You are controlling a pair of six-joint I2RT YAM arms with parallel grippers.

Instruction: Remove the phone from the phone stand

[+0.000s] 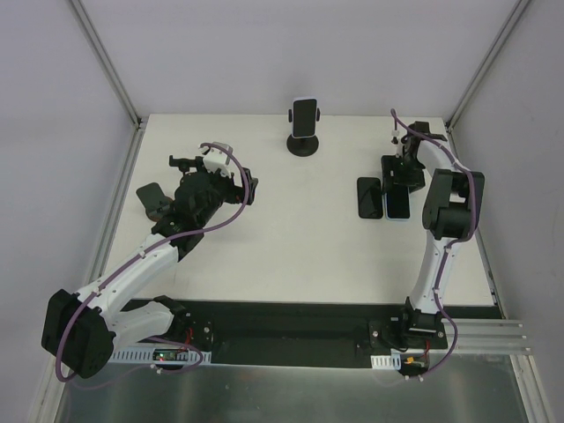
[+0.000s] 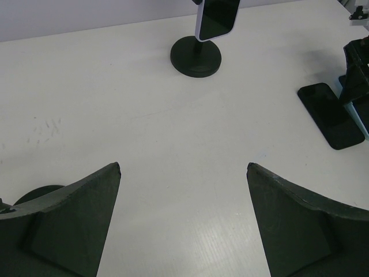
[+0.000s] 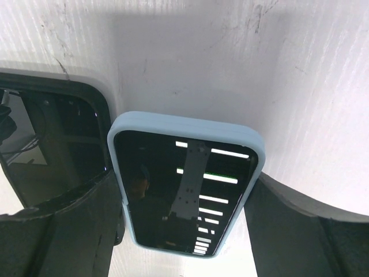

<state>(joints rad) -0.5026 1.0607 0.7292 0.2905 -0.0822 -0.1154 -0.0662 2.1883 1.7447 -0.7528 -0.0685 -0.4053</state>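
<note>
A phone in a white case (image 1: pixel 305 113) sits upright in the black phone stand (image 1: pixel 303 145) at the back middle of the table. Both also show in the left wrist view, the phone (image 2: pixel 218 17) and the stand (image 2: pixel 196 56). My left gripper (image 1: pixel 242 189) is open and empty (image 2: pixel 183 167), high over the table, well short of the stand. My right gripper (image 1: pixel 404 179) is at the right, its fingers against both sides of a light-blue-cased phone (image 3: pixel 184 184) that lies flat at table level (image 1: pixel 398 203).
A black phone (image 1: pixel 369 197) lies flat just left of the blue one (image 3: pixel 46 144) (image 2: pixel 331 114). A dark round object (image 2: pixel 34 193) sits beside my left arm. Frame posts stand at the back corners.
</note>
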